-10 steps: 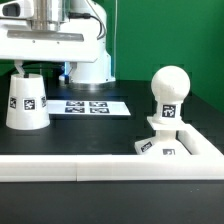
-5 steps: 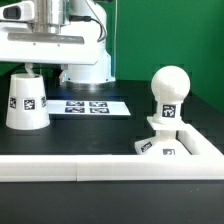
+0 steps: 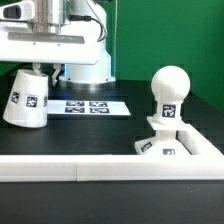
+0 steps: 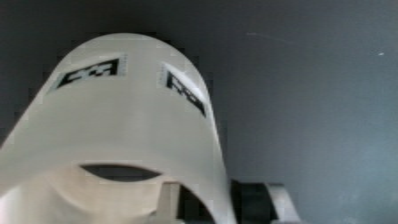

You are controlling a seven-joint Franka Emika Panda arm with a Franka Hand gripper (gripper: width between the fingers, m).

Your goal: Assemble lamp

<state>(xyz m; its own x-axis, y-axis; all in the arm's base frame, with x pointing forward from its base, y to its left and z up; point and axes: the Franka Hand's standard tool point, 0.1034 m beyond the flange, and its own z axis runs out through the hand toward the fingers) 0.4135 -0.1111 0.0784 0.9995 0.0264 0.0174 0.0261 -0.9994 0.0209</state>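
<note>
Shade: white plastic truncated-cone shade [image 3: 27, 98] now tilts, one edge lifted off the black counter [image 3: 100, 135] at the exterior view's left.
End effector: end effector [image 4: 217, 203] pinching shade's rim.
Meaning: pickup's started, bulb [image 3: 168, 97] already sits on base [image 3: 175, 145].

Shade [image 3: 27, 98] tilted under tool [image 3: 38, 68] — bulb [image 3: 170, 92] upright on base [image 3: 165, 147].

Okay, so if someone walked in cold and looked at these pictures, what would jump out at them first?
Probably the lamp shade at the exterior view's left, tilted rather than standing flat, right under the robot arm; the wrist view shows the pincer at its rim, though its grip is unclear. Next, the bulb upright on the square base at the exterior view's right, near the white rail.
</note>
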